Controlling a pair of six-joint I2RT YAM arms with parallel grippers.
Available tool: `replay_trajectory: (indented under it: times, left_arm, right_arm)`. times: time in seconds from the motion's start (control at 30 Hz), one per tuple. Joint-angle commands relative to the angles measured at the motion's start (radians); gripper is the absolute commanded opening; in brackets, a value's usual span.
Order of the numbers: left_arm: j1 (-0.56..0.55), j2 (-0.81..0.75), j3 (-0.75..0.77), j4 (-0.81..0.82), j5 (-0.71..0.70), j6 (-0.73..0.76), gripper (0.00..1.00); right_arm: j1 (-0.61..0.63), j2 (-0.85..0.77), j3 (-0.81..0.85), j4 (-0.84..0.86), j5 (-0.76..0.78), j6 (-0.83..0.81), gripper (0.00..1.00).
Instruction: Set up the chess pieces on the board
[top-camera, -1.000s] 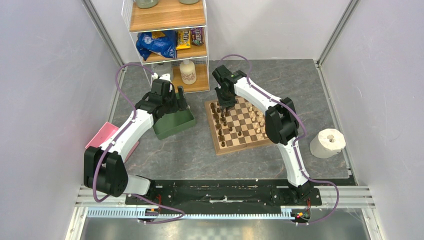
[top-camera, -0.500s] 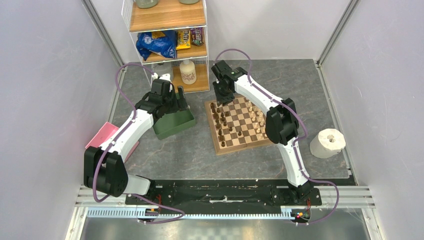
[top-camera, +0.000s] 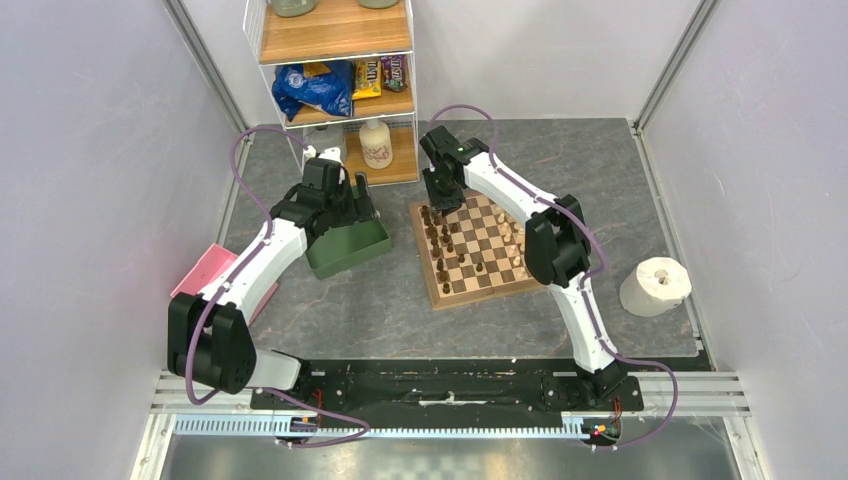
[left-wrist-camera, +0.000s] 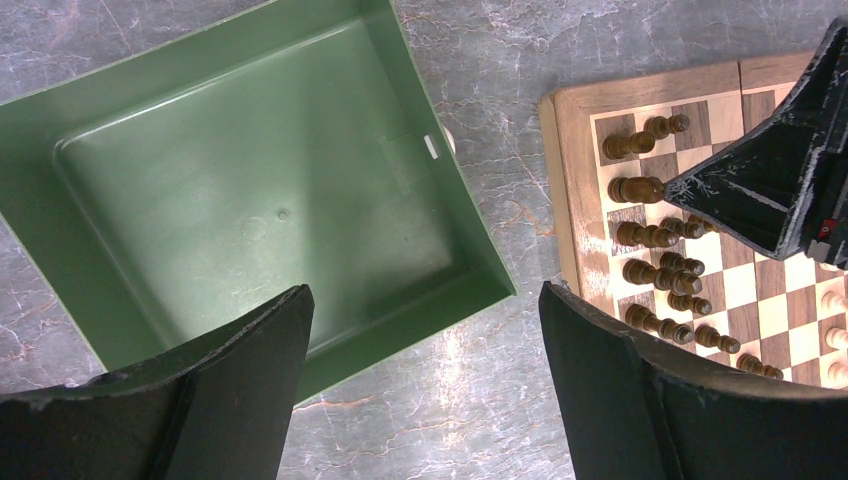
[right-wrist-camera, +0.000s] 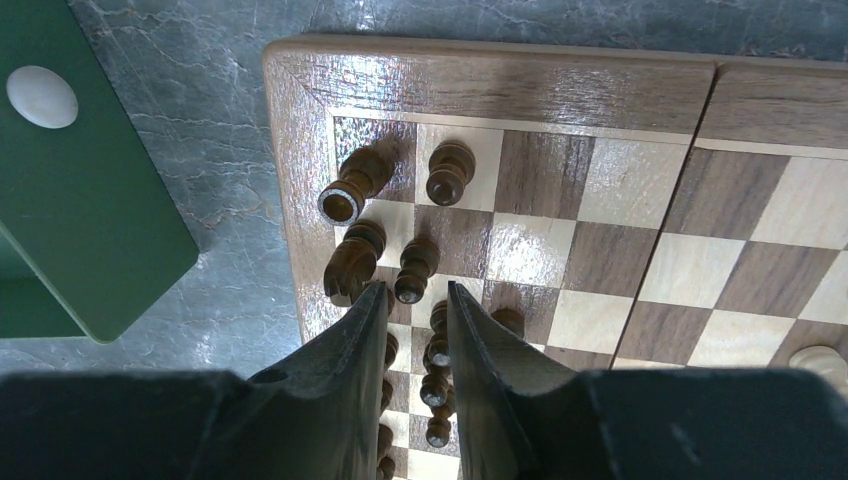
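The board lies right of centre, with dark chess pieces along its left side and cream ones on the right. My right gripper hangs over the board's far-left corner. In the right wrist view its jaws stand a narrow gap apart with nothing between them, above the dark rows; a leaning dark rook, a pawn and a knight sit just beyond. My left gripper is wide open and empty over the green tray.
The green tray sits left of the board and shows no pieces inside. A shelf unit with snacks and a white bottle stands behind. A paper roll is at the right, a pink object at the left.
My right gripper has drifted slightly back and left toward the board's far-left corner. The left arm has not moved.
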Motion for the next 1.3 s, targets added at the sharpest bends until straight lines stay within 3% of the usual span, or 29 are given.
replay_trajectory:
  times: [0.0,0.4,0.67,0.97,1.27]
  left_arm:
    - [0.004,0.006,0.035,0.016,0.001,0.005,0.90]
    - [0.004,0.011,0.036,0.015,0.001,0.009,0.90]
    - [0.005,0.012,0.035,0.014,0.002,0.007,0.90]
    - [0.004,0.010,0.035,0.016,0.002,0.007,0.90]
    - [0.005,0.010,0.033,0.016,0.005,0.004,0.90]
  right_arm:
    - [0.003,0.011,0.047,0.002,-0.014,0.004,0.35]
    - [0.004,0.022,0.048,-0.009,0.010,-0.003,0.24]
    - [0.004,0.013,0.044,-0.009,0.054,-0.002,0.23]
    - [0.004,0.013,0.043,-0.008,0.067,-0.002,0.23]
    - [0.004,0.002,0.057,-0.001,0.047,0.001,0.34]
